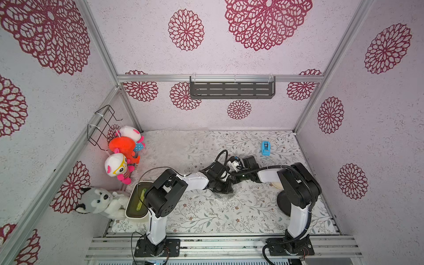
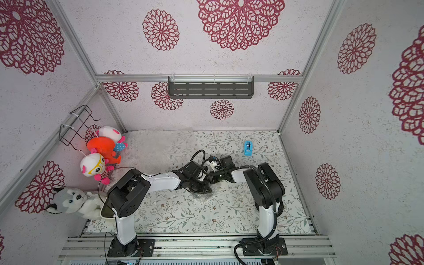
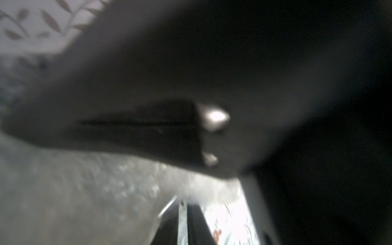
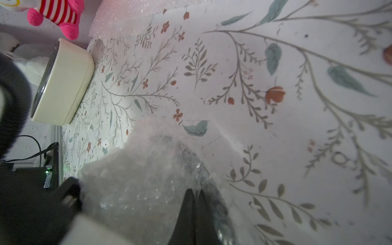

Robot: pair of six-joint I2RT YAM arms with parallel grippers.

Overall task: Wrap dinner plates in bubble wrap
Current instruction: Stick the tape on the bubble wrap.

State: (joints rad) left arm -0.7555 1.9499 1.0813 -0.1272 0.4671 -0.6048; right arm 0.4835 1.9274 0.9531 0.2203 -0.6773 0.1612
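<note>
Clear bubble wrap point(image 4: 135, 180) over the dark plate point(image 1: 224, 195) lies directly beneath my closed right claw point(image 4: 195, 192); the left claw point(image 1: 222, 189) is nearly closed.

The left arm point(image 1: 158, 226) and the right arm point(image 1: 298, 221) share one build: glossy white links joined by bulky matte black joint housings. Each stands on a black base plate point(image 1: 173, 246) fastened with screws. A ribbed black conduit point(image 1: 263, 251) runs along the right arm; a thin black cable point(image 1: 137, 188) loops off the left. The right gripper point(image 4: 195, 191) ends in slim, tapering black fingers.
</note>
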